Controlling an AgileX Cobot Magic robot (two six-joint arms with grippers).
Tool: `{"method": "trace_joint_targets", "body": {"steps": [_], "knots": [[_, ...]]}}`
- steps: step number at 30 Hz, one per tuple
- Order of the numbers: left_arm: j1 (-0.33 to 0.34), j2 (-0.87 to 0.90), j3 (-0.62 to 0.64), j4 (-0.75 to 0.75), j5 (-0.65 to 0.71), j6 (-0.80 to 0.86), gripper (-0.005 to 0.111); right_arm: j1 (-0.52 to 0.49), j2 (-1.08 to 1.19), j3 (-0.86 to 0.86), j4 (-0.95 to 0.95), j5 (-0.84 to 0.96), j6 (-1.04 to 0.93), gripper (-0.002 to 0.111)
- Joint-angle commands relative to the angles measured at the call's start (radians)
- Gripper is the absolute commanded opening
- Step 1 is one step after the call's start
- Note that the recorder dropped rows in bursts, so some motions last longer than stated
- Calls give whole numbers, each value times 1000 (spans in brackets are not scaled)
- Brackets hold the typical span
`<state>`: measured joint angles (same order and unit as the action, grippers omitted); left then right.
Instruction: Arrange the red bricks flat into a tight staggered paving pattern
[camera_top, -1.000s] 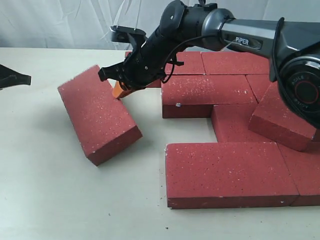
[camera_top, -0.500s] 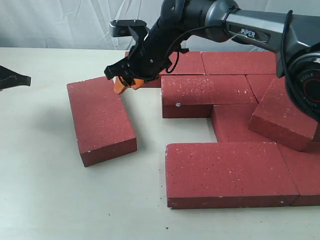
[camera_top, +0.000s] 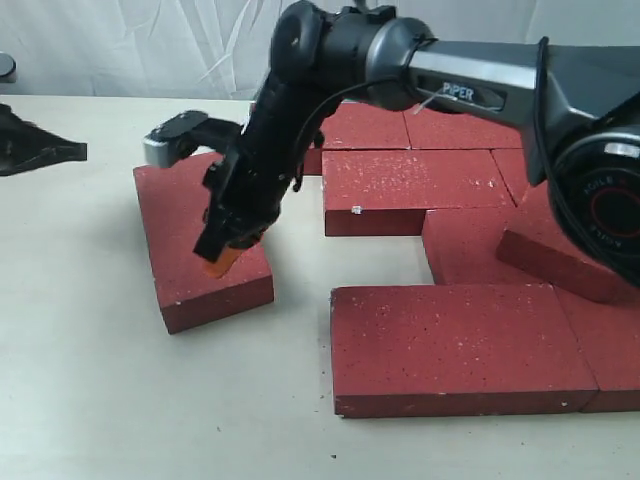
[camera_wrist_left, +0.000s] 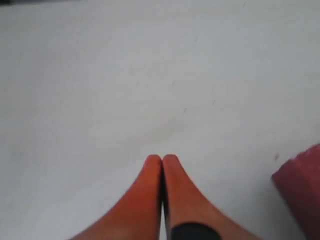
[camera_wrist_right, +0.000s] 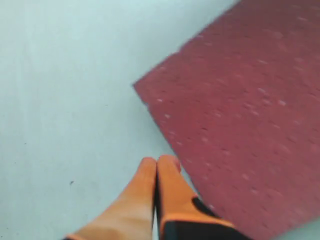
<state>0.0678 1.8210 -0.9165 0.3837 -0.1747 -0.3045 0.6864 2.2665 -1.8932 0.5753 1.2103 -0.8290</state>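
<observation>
Several dark red bricks with white specks lie on the pale table. One loose brick (camera_top: 195, 235) lies flat on the left, apart from the others and turned slightly. My right gripper (camera_top: 220, 262) is shut and empty, its orange tips low at that brick's near right edge. The right wrist view shows the same brick (camera_wrist_right: 250, 110) beside the shut right gripper (camera_wrist_right: 159, 162). At the far left, away from the bricks, my left gripper (camera_top: 78, 152) hovers; it (camera_wrist_left: 162, 159) is shut over bare table, with a brick corner (camera_wrist_left: 302, 187) at the frame's edge.
The laid group sits on the right: back-row bricks (camera_top: 470, 125), a middle brick (camera_top: 415, 185), a front brick (camera_top: 460, 340). One brick (camera_top: 560, 240) leans tilted on others at the far right. A gap of table (camera_top: 300, 260) separates the loose brick from the group.
The loose brick turned and settled flat a second ago, then stayed still. My right gripper swung from its far end down to its near right edge. The left gripper edged slightly inward.
</observation>
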Motion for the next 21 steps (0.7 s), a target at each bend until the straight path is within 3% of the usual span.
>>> {"method": "trace_joint_targets", "body": {"steps": [1, 4, 8, 13, 16, 18, 20, 21], "knots": [[-53, 79, -74, 54, -108, -44, 0, 120, -7, 5, -148, 11, -50, 0], [-70, 135, -203, 105, 53, -108, 0, 214, -7, 7, -361, 11, -54, 0], [-96, 179, -289, 104, 123, -133, 0, 244, -7, 67, -361, 11, -222, 0], [-179, 203, -408, 104, 267, -130, 0, 244, -7, 85, -389, 11, -235, 0], [-210, 239, -539, 64, 450, -74, 0, 244, -7, 85, -389, 11, -235, 0], [-219, 302, -689, -301, 646, 304, 0, 244, -7, 85, -389, 11, -235, 0], [-212, 345, -782, -571, 726, 558, 0, 242, -7, 85, -391, 11, -232, 0], [-212, 359, -805, -602, 744, 584, 0, 241, -7, 85, -389, 11, -232, 0]]}}
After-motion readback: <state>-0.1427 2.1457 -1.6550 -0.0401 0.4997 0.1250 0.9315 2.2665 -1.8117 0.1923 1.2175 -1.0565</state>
